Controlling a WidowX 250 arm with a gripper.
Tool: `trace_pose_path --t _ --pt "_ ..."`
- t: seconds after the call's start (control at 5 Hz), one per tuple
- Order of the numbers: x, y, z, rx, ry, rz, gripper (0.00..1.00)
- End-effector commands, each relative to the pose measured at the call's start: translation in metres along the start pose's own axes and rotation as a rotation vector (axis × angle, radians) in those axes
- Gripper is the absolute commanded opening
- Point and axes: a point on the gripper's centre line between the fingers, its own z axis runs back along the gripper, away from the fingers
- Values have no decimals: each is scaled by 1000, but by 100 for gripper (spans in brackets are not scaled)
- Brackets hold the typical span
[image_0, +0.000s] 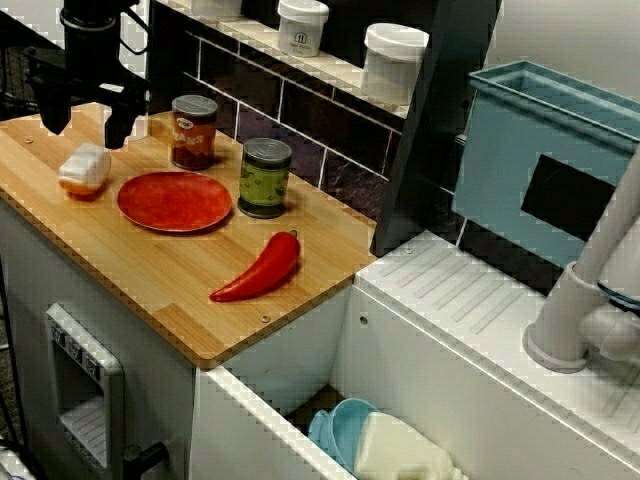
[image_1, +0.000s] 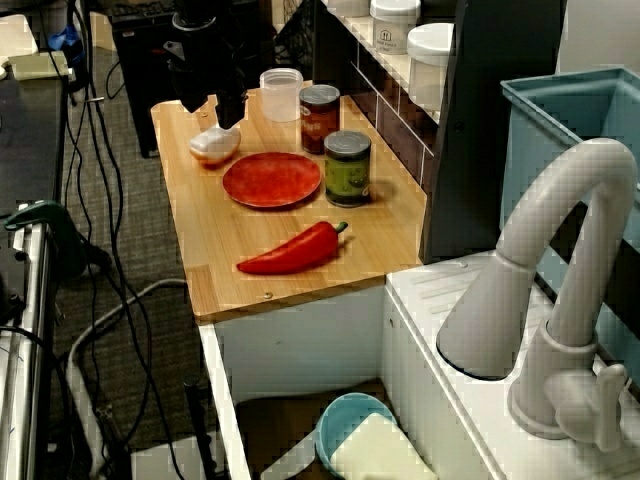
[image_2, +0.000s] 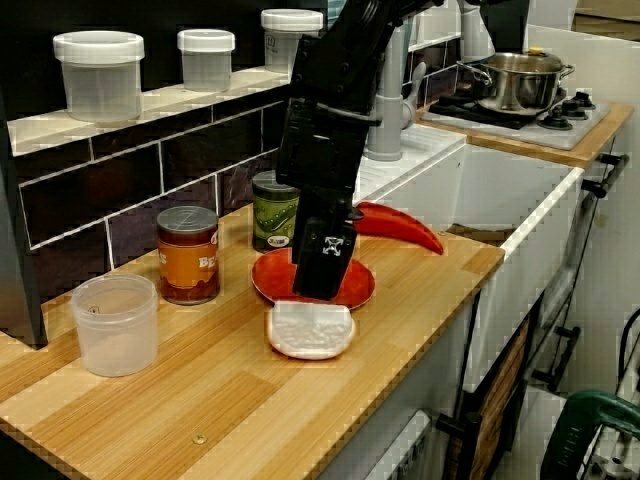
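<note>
My black gripper (image_0: 87, 122) hangs open at the far left end of the wooden counter (image_0: 150, 270), its two fingers spread apart with nothing between them. Just below it lies a small white piece on an orange base (image_0: 85, 170), which the fingertips do not touch. In the view from the sink side the gripper (image_1: 211, 106) stands over the same white piece (image_1: 214, 144). From the counter's end, the gripper (image_2: 322, 280) is right behind the white piece (image_2: 311, 328) and partly hides a red plate (image_2: 358, 288).
Next to the white piece sits the red plate (image_0: 175, 200); past it are a red-orange can (image_0: 193, 132), a green can (image_0: 265, 177) and a red pepper (image_0: 260, 270). A clear cup (image_2: 115, 323) stands at the counter's end. The sink holds a blue bowl (image_0: 345, 428); jars line the shelf (image_0: 395, 60).
</note>
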Motion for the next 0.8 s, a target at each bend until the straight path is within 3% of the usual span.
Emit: trace_pose_path --t 0.0,0.6 --pt "2 5 -4 27 -34 -1 100" --pt "3 4 -16 50 -48 2 100"
